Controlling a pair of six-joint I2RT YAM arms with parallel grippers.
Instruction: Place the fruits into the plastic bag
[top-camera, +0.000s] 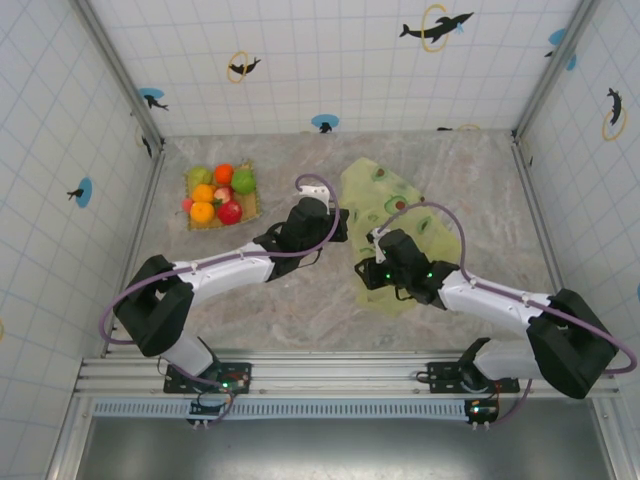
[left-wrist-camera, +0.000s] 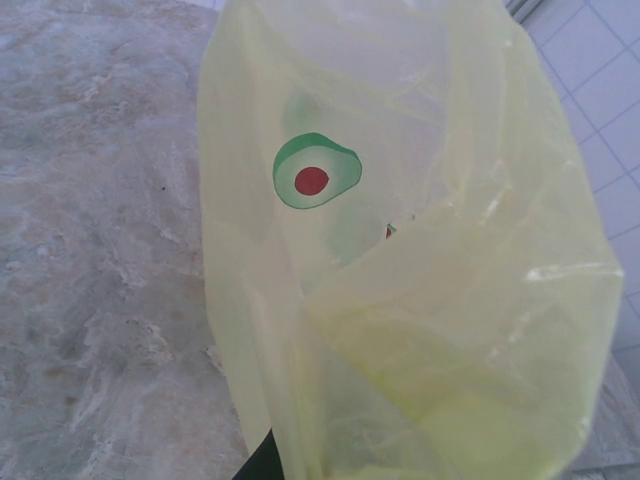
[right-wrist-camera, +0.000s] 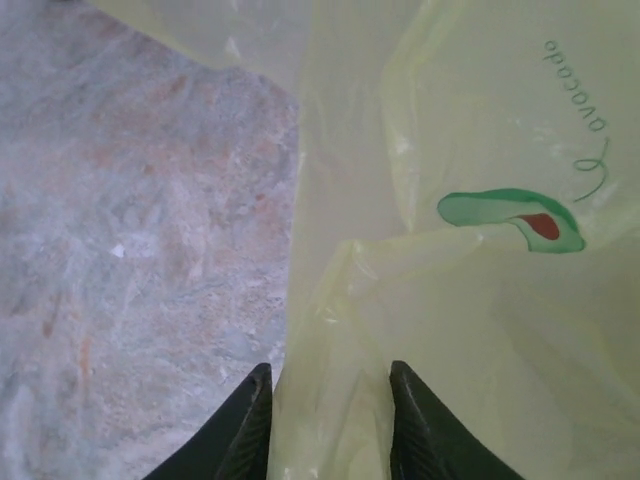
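Plastic bag (top-camera: 385, 215) spread on the table (top-camera: 300, 310), right of centre, between the two arms. The table is flat, with a mottled grey-tan stone-look surface and a matte finish. The bag is thin, translucent yellow-green film, crinkled and folded, glossy where the creases catch light, and its outline from above is irregular. It is printed with small green avocado shapes with red centres, and the right wrist view shows a line of green script. The left gripper (top-camera: 338, 226) sits at the bag's left edge with its jaws closed together. In the left wrist view the film rises straight up from a dark fingertip (left-wrist-camera: 262, 462) and fills most of that view, so it reads as pinched. The right gripper (top-camera: 373, 243) is at the bag's near-left edge, close to the left one. In its wrist view the right gripper (right-wrist-camera: 330, 370) has its black tapered fingers (right-wrist-camera: 250, 420) standing apart with a gathered fold of film between them, not visibly squeezed. A woven mat (top-camera: 252, 208), square and tan, lies at the far left of the table. The fruits (top-camera: 220, 195) are heaped on the mat: small, round, smooth pieces in orange, red, bright green and yellow-green, touching one another. They are well apart from both grippers and from the bag.
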